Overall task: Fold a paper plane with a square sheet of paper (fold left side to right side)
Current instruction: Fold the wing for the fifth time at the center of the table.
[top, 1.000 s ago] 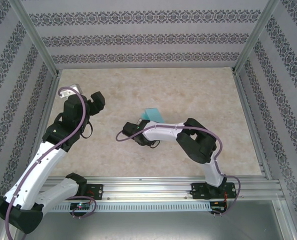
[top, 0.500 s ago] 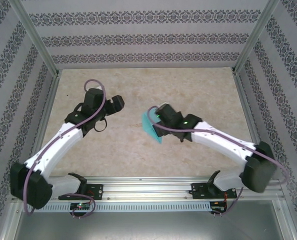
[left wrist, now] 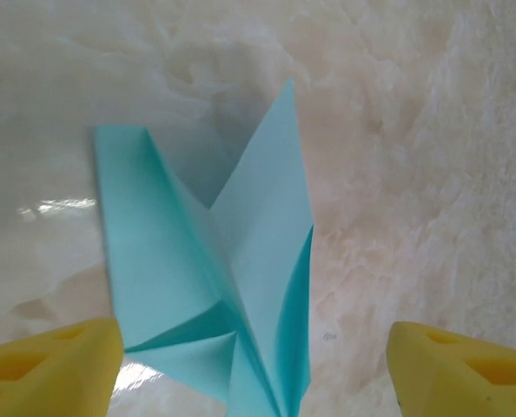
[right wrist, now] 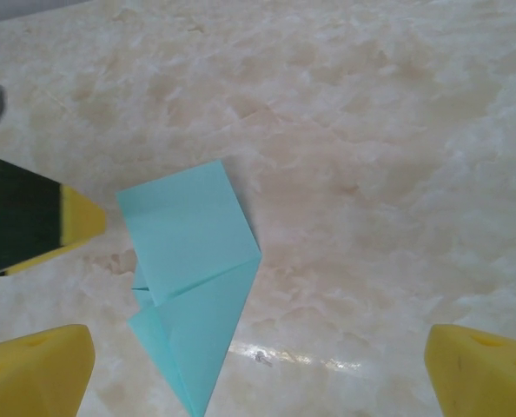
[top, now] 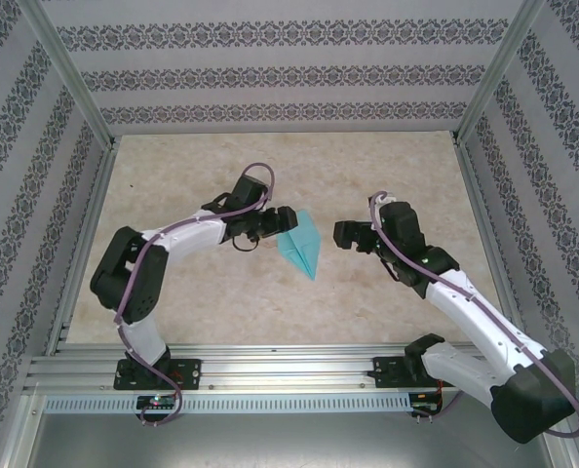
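Observation:
The square sheet of paper is folded into a narrow, pointed light turquoise paper plane [top: 302, 246] lying flat at the table's middle, tip toward the near edge. My left gripper [top: 281, 218] is at its upper left edge, open. In the left wrist view the plane [left wrist: 241, 261] lies between the wide-apart yellow fingers [left wrist: 54, 365], close to the left one, with layered flaps and a raised centre crease. My right gripper [top: 341, 234] stands open just right of the plane, apart from it. The right wrist view has the plane [right wrist: 193, 261] ahead on the left and the left gripper's fingertip [right wrist: 76, 219] beside it.
The beige marble-look table [top: 397, 175] stretches bare behind and to the right of the plane. Aluminium frame rails [top: 289, 359] run along the near edge and both sides. Patterned walls close in the back and sides.
The right gripper let go of the paper and drew back to the right, opening wide. The left arm swung in from the left to the plane, which now lies flat.

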Motion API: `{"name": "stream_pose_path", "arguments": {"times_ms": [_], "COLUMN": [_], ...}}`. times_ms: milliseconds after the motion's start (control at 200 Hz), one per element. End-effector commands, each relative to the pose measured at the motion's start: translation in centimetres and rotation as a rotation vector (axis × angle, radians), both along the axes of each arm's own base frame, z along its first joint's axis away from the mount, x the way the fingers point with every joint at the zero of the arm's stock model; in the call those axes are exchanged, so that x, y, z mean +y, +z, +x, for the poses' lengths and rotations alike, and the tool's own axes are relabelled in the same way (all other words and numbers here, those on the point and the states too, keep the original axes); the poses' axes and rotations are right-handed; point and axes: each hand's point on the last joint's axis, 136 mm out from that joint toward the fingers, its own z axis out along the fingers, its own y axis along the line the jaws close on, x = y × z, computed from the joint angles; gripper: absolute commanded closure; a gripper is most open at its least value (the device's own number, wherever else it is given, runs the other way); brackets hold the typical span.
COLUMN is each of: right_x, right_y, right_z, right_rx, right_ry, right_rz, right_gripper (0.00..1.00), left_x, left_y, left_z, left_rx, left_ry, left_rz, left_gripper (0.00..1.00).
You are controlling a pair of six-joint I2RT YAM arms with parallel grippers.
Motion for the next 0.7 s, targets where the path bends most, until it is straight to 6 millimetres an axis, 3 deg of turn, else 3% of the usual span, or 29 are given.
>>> {"name": "stream_pose_path", "arguments": {"times_ms": [0, 285, 355, 425, 540, 699], "right_x": [0.5, -0.4, -0.5, -0.3, 0.4, 1.0], "right_y": [0.6, -0.3, -0.6, -0.6, -0.5, -1.1], "right_z": [-0.2, 0.0, 0.1, 0.2, 0.5, 1.1], "right_rx": [-0.012, 0.034, 0.039, 0.045, 0.054, 0.053], "right_ry": [0.014, -0.035, -0.038, -0.02, 0.037, 0.1], "right_rz": [0.086, 0.205, 0.255, 0.317, 0.416, 0.519], "right_gripper": [0.02, 0.02, 0.02, 0.02, 0.02, 0.02], "left_x": [-2.6, -4.2, -5.0, -5.2, -5.2, -4.8], "left_y": [0.5, -3.1, -3.2, -3.6, -2.9, -0.9], "left_z": [0.9, 1.7, 1.8, 1.9, 1.9, 1.6], "left_rx": [-0.008, 0.056, 0.04, 0.035, -0.007, -0.072], "left_ry": [-0.032, -0.06, -0.088, -0.096, -0.113, -0.188], "left_rz": [-0.063, -0.042, -0.087, -0.126, -0.201, -0.249], "left_gripper": [0.24, 0.41, 0.5, 0.65, 0.78, 0.88]}}
